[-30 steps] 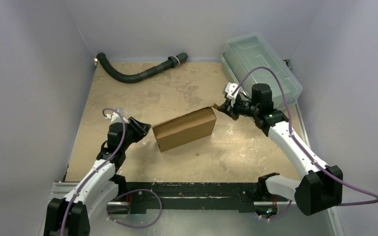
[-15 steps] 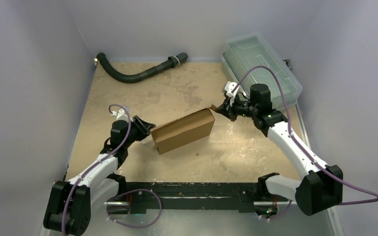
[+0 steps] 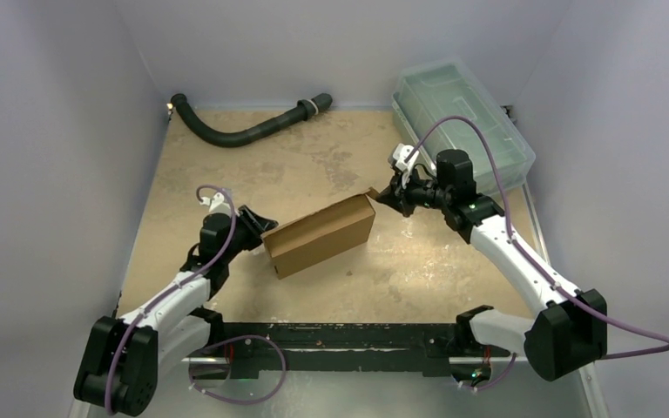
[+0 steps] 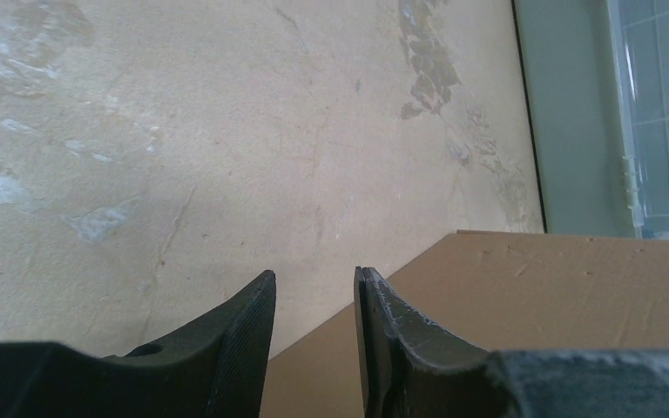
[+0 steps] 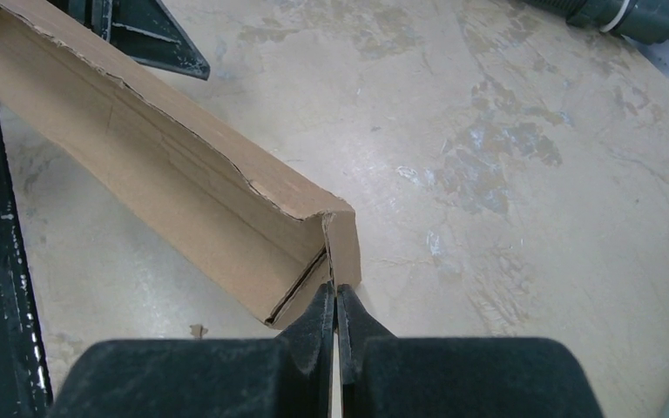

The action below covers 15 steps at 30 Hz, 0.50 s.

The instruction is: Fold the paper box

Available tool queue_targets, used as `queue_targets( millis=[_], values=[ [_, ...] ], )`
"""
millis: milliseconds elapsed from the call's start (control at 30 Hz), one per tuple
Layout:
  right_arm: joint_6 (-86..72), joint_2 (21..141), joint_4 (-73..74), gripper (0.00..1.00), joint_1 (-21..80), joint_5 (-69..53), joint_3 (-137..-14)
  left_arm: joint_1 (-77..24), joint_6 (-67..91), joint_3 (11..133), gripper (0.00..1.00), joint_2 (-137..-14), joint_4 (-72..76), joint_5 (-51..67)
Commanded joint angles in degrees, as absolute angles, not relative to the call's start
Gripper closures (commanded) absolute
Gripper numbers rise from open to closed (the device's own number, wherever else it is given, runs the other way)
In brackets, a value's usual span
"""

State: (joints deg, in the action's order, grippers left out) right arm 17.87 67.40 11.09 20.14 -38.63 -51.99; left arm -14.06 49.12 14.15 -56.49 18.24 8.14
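Paper box, place: the paper box (image 3: 318, 235) lies near the middle of the table (image 3: 226, 174), its long axis running from about 8 o'clock to 2 o'clock in the top view.
Left tool, place: the left tool (image 4: 314, 287) sits at the box's 8 o'clock end, touching or just beside the cardboard.
Left tool, state: the jaws are partly spread, with table and a strip of cardboard showing through the gap and nothing clamped between them.
Left tool, likely reason: it looks set as a backstop, so that the box cannot slide toward 8 o'clock when it is pushed from the other end.
Right tool, place: the right tool (image 5: 335, 296) is at the box's 2 o'clock corner, with its tips at the small end flap.
Right tool, state: the fingers are pressed together. Whether a sliver of the flap is nipped, I cannot tell.
Right tool, likely reason: closed tips make a narrow prod, suited to nudging that flap inward.
Box, material: plain brown corrugated cardboard, unprinted.
Box, shape: from above it is a long, shallow block with the open side up.
Box, edges: the right wrist view shows a ragged upper edge along one long side, with a recessed face beneath it.
Box, corner: the end flap stands slightly proud, with a dark slit beside it, so it is probably not seated yet.
Surroundings: a black hose (image 3: 244, 131) lies at 11 o'clock and a clear plastic bin (image 3: 462, 113) at 1 o'clock, both well apart from the box.
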Motion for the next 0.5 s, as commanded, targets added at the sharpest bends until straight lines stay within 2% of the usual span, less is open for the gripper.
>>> queue_targets(
  millis=[0,100,233,300,467],
  values=[
    [16.4,67.2,8.3,1.00,20.6,-34.2,-53.3,-14.3,48.4,17.3,0.61,-52.5,13.6,0.6],
    [16.4,67.1,8.0,1.00,20.6,-33.3,-53.1,-13.9,45.6,22.3,0.48,-46.0,4.4,-6.6],
    [16.9,66.4,8.5,0.78,20.5,-33.6,-53.1,-13.4,40.7,30.9,0.30,-39.3,-10.3,-14.2],
    [17.2,65.3,8.9,0.66,20.1,-34.1,-53.0,-13.4,38.9,34.3,0.25,-35.9,-16.6,-15.4],
    [18.2,61.9,10.3,0.44,15.9,-37.7,-52.8,-13.4,36.8,38.8,0.21,-27.3,-27.1,-4.2]
  ],
)
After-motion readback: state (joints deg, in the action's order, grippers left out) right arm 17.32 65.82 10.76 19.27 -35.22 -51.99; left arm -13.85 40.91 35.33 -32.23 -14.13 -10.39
